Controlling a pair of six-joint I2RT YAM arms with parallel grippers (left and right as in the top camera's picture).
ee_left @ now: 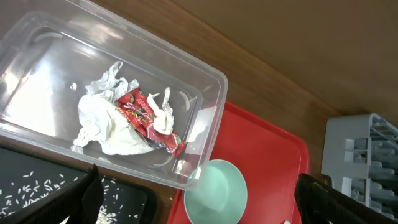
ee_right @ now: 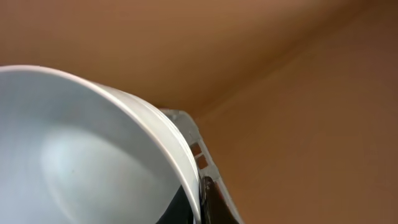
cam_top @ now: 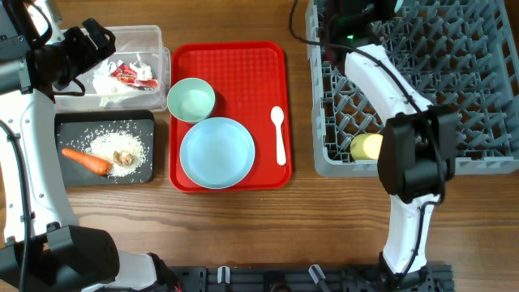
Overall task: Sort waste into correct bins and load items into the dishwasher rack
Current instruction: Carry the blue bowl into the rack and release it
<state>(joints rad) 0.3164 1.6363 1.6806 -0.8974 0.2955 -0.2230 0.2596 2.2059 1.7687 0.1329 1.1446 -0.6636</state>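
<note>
1. Risk, near: the spoon (cam_top: 279, 134) lay flat by the right edge of the red tray (cam_top: 243, 73). It's thin and sits low, so fingers would likely skid it along the tray rather than get under it.
2. Risk, left: the left gripper (ee_left: 199, 186) was spread wide and empty, hanging over the clear tub (ee_left: 205, 74). The green bowl (cam_top: 191, 99) sat just beside the tub's right wall, so a reach for it could catch the tub rim and shove the tub.
3. Risk, far right: the right gripper (ee_right: 196, 202) was pressed together on the thin rim of the light blue bowl (ee_right: 81, 149), up toward the far side of the rack (cam_top: 478, 165).
   - A one-edge pinch on a slick rim could let the bowl swing or slip and land across the pegs instead of between them.
   - The overhead view didn't show the bowl, so I couldn't tell its height above the pegs.
4. Black tray (cam_top: 73, 126), near-left of the table (cam_top: 243, 243): carrot (cam_top: 85, 161), rice (cam_top: 122, 144) and brown scraps (cam_top: 123, 159).
5. Red tray, middle of the table: plate (cam_top: 216, 152) at its near edge, green bowl at its far-left corner, spoon on its right side.
6. Rack, right side of the table: yellow cup (cam_top: 366, 147) in its near-left corner.
7. Clear tub, far-left of the table: tissue (ee_left: 106, 121) with the red wrapper (ee_left: 146, 118) on top.
</note>
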